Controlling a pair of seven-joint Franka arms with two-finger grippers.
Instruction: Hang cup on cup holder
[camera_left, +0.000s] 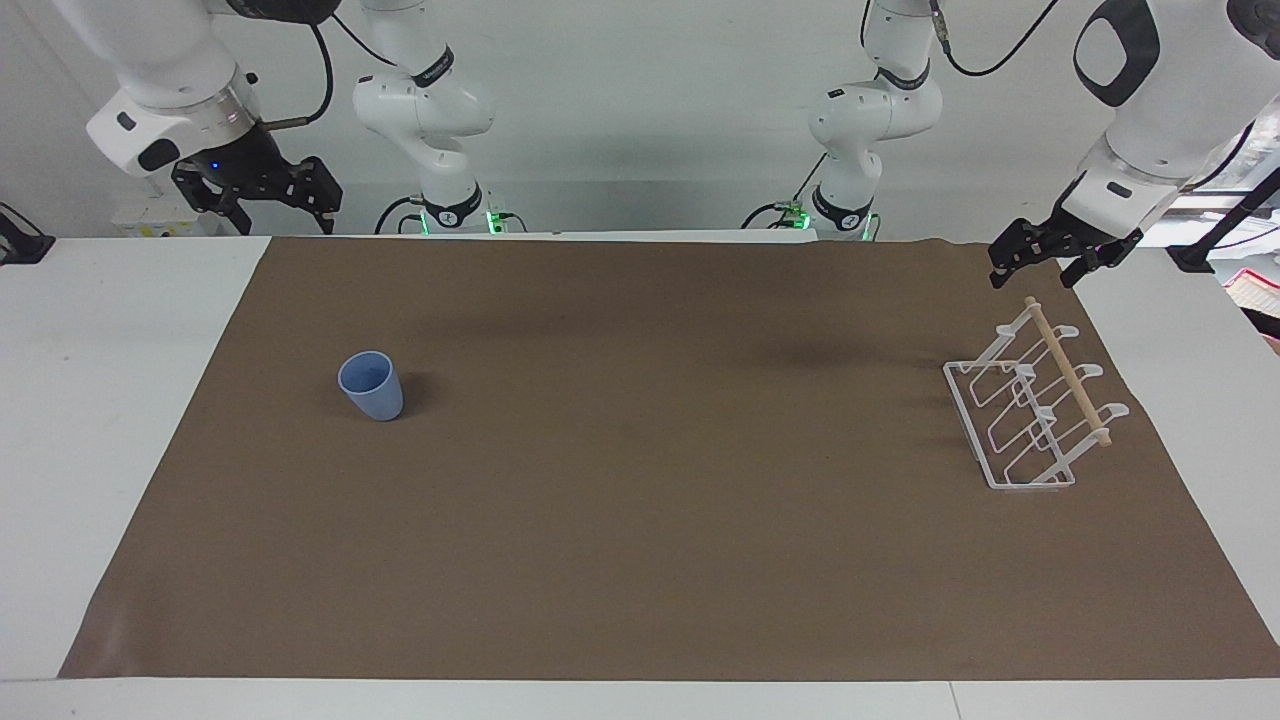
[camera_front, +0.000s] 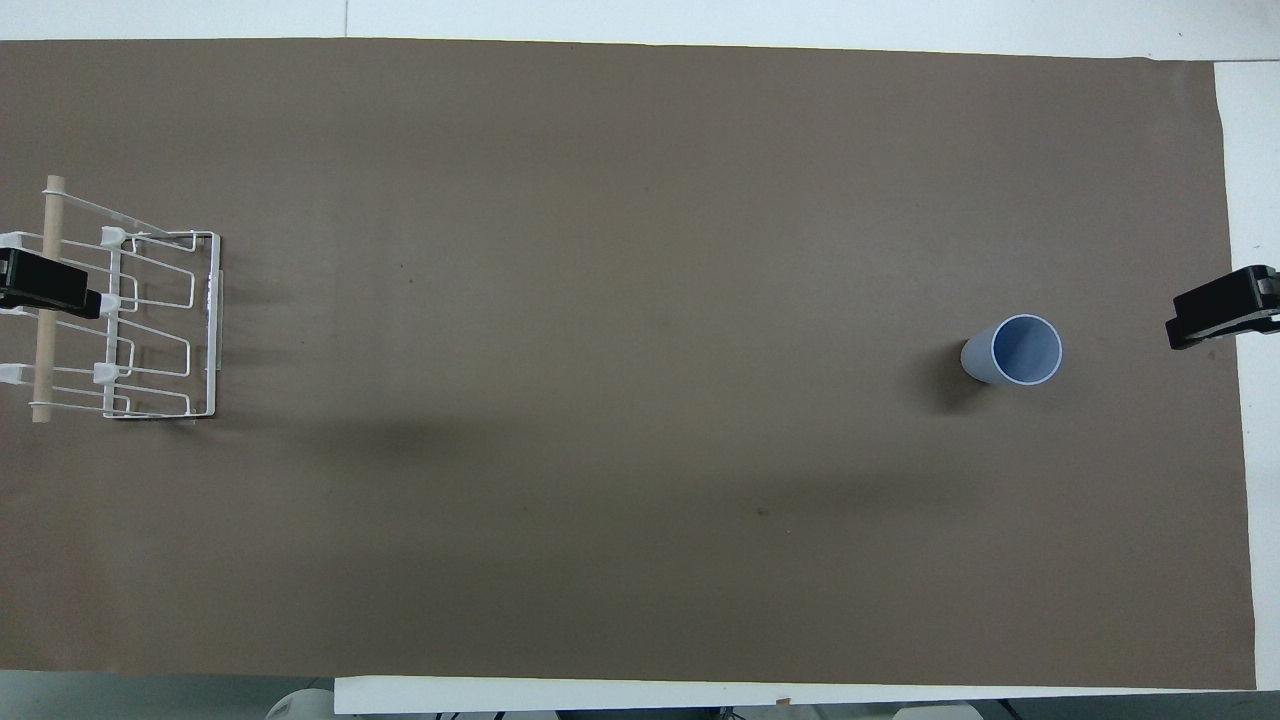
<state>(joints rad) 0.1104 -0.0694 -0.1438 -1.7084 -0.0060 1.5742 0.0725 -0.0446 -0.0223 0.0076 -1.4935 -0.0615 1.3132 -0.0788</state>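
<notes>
The light blue cup stands upright, mouth up, on the brown mat toward the right arm's end of the table; it also shows in the overhead view. The white wire cup holder with its wooden dowel stands at the left arm's end, and shows in the overhead view too. My right gripper hangs open and empty in the air above the mat's edge, apart from the cup. My left gripper hangs open and empty above the holder's dowel, not touching it.
The brown mat covers most of the white table. Both arm bases stand at the robots' edge of the table. A black mount sits at the table's corner by the left arm's end.
</notes>
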